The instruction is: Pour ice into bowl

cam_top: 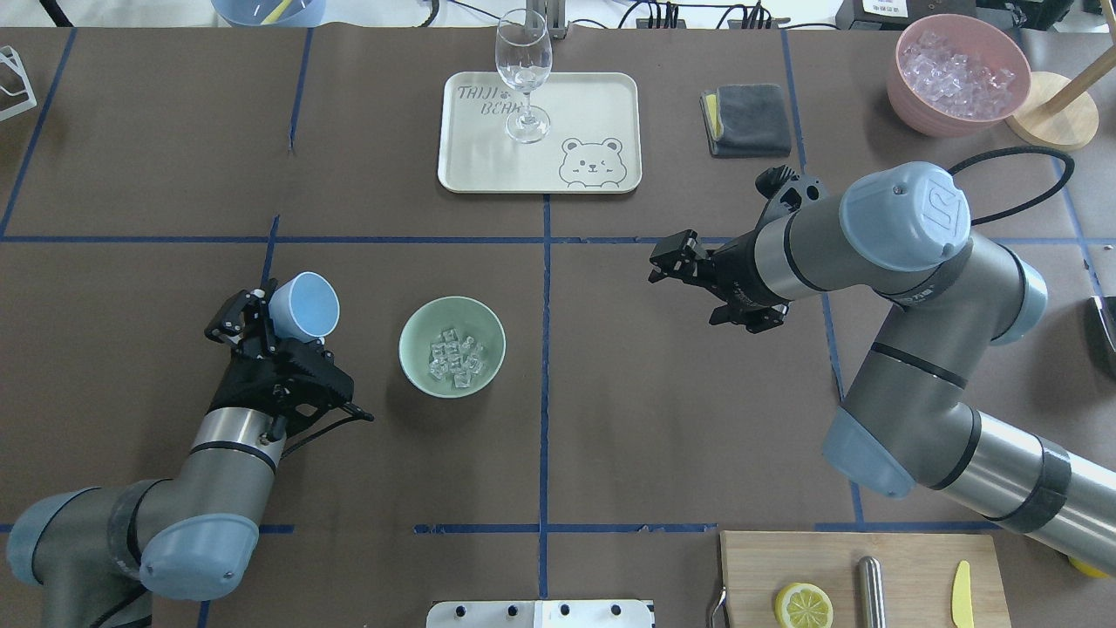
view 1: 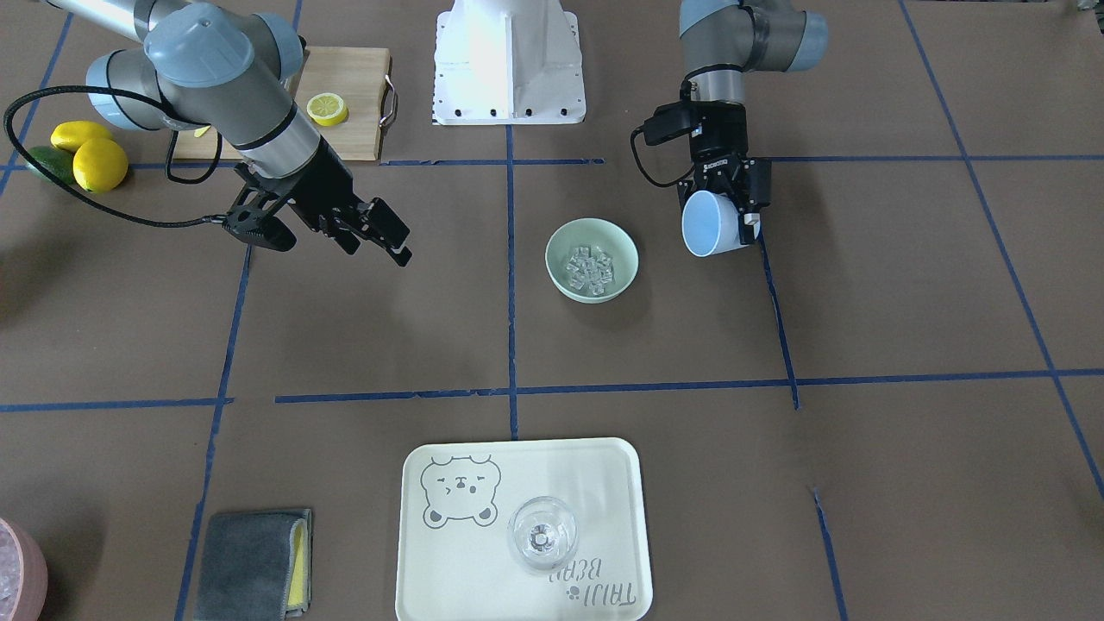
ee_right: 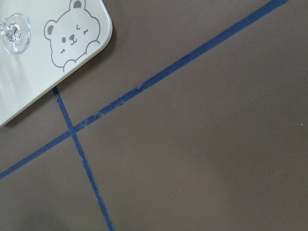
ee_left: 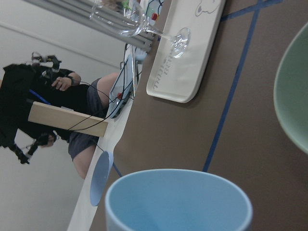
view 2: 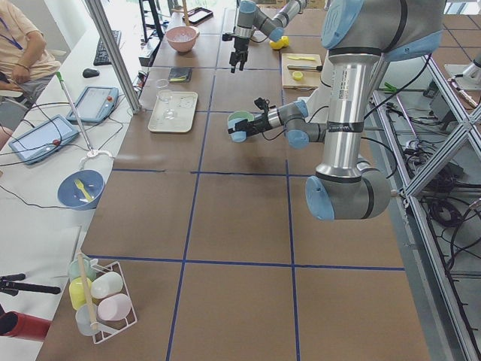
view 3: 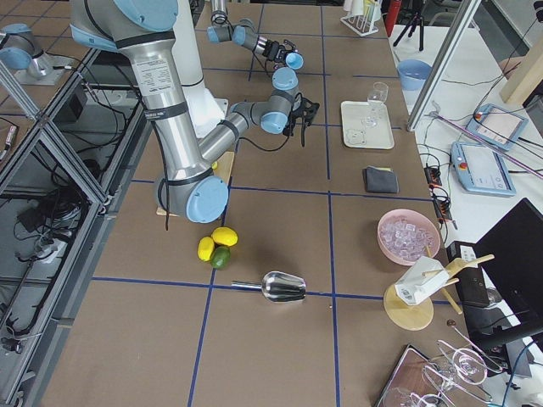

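The pale mint-green bowl (cam_top: pixel 417 330) stands near the table's middle, and the ice (cam_top: pixel 455 358) lies in it as a small heap of clear cubes. In the front-facing view the same bowl (view 1: pixel 561 246) and ice (view 1: pixel 590 266) show from above. Just to the bowl's left, my left gripper (cam_top: pixel 281 324) is shut on a light blue cup (cam_top: pixel 303 306), which is tilted. The cup (ee_left: pixel 178 199) looks empty in the left wrist view. My right gripper (cam_top: pixel 671 262) hovers open to the right of the bowl, well apart from it, holding nothing.
At the far side a cream tray (cam_top: pixel 471 157) carries a wine glass (cam_top: pixel 524 78). A grey cloth (cam_top: pixel 750 118) and a pink container of ice (cam_top: pixel 959 74) sit far right. A cutting board (cam_top: pixel 907 558) with a lemon slice (cam_top: pixel 803 605) lies near the robot's right.
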`<action>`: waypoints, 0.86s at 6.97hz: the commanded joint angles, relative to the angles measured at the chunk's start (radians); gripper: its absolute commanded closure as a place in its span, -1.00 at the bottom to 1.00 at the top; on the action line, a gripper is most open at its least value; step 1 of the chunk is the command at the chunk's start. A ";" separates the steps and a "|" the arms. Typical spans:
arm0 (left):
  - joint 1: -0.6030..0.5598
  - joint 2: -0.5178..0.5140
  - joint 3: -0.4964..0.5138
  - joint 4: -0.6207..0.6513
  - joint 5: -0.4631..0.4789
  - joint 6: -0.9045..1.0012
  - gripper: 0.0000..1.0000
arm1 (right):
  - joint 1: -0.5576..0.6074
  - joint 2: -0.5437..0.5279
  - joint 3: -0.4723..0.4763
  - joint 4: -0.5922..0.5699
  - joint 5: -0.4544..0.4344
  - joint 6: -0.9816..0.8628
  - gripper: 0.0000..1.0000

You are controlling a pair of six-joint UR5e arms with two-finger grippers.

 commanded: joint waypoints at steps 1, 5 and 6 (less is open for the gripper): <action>-0.004 0.071 -0.015 -0.002 -0.001 -0.535 1.00 | 0.000 0.001 0.001 0.000 -0.010 0.000 -1.00; -0.010 0.311 0.008 -0.252 0.000 -0.772 1.00 | -0.003 0.004 0.001 -0.002 -0.013 0.000 -1.00; -0.010 0.365 0.085 -0.492 0.003 -0.774 1.00 | -0.005 0.007 0.001 -0.002 -0.025 0.000 -1.00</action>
